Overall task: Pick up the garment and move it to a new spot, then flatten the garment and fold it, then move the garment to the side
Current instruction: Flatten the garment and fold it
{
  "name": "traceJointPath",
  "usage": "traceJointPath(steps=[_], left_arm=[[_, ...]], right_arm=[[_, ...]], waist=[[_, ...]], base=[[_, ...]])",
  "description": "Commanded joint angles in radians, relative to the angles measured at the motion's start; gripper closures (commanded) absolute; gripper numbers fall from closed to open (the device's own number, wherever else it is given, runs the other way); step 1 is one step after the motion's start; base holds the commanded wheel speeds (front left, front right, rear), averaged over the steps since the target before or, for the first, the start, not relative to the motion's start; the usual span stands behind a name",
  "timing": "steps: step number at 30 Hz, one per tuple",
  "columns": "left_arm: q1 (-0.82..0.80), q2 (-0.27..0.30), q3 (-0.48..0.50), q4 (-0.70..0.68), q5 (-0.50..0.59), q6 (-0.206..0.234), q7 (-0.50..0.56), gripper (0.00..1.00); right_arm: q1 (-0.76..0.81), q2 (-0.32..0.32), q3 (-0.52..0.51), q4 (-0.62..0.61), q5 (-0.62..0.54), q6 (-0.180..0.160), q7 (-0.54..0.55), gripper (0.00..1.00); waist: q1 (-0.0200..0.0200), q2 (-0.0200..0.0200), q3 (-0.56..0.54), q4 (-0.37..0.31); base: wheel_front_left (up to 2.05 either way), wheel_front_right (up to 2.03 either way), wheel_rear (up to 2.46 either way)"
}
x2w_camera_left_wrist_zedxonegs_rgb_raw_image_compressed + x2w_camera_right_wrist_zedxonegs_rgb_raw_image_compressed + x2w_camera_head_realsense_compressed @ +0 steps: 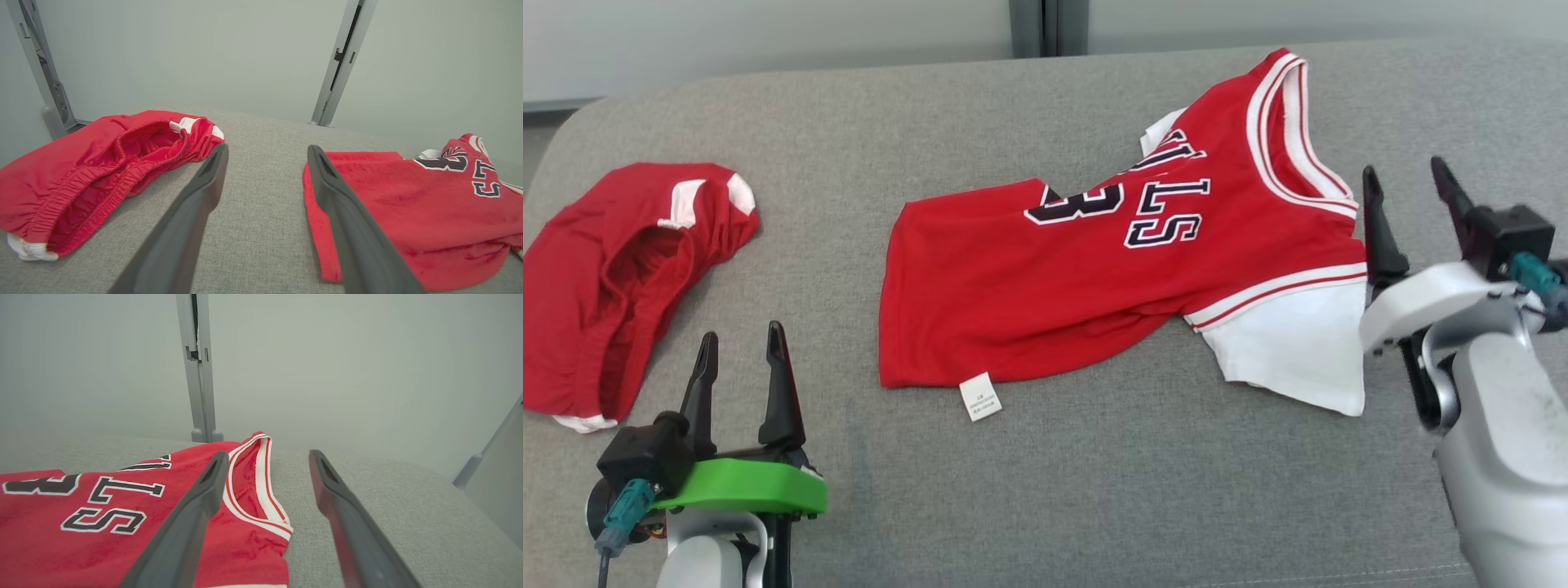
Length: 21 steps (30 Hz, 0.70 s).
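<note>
Lying spread on the grey fabric surface (1045, 506), the red jersey (1094, 302) sits mid-frame in the head view, lettering up, with a white sleeve (1298, 351) at its right end and a white label (980, 397) at its near hem. Red shorts (613, 278) are crumpled well to the left of the jersey. The left claw (742, 331) hovers near the jersey's lower left corner, fingers spread and empty. The right claw (1403, 166) hangs just off the jersey's right edge, also spread and empty.

From the left wrist, the left claw (267, 148) gapes over bare fabric, with the jersey's hem (322, 228) behind its right finger.

From the right wrist, the right claw (267, 453) is parted wide, and the jersey's striped trim (261, 486) lies between its fingers.
</note>
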Motion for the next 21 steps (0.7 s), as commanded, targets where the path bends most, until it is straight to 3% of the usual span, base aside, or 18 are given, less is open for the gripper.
traceJointPath(steps=[1,8,21], left_arm=[[0.019,0.004,0.007,0.006,0.015,-0.002,0.0,0.0],[0.056,0.004,0.015,0.043,0.018,-0.004,0.0,0.0],[0.105,0.004,-0.005,0.083,0.008,-0.006,0.0,0.0]], right_arm=[[0.052,0.015,0.009,-0.033,0.011,0.0,-0.007,0.0],[0.237,0.057,0.037,-0.17,0.03,0.0,-0.012,0.0],[0.362,0.097,0.012,-0.224,0.033,0.0,0.047,0.0]], waist=[[0.0,0.0,-0.064,-0.046],[0.0,0.0,-0.125,-0.067],[0.0,0.0,-0.175,-0.076]], base=[[0.0,0.0,0.0],[0.0,0.0,0.0],[0.0,0.0,0.0]])
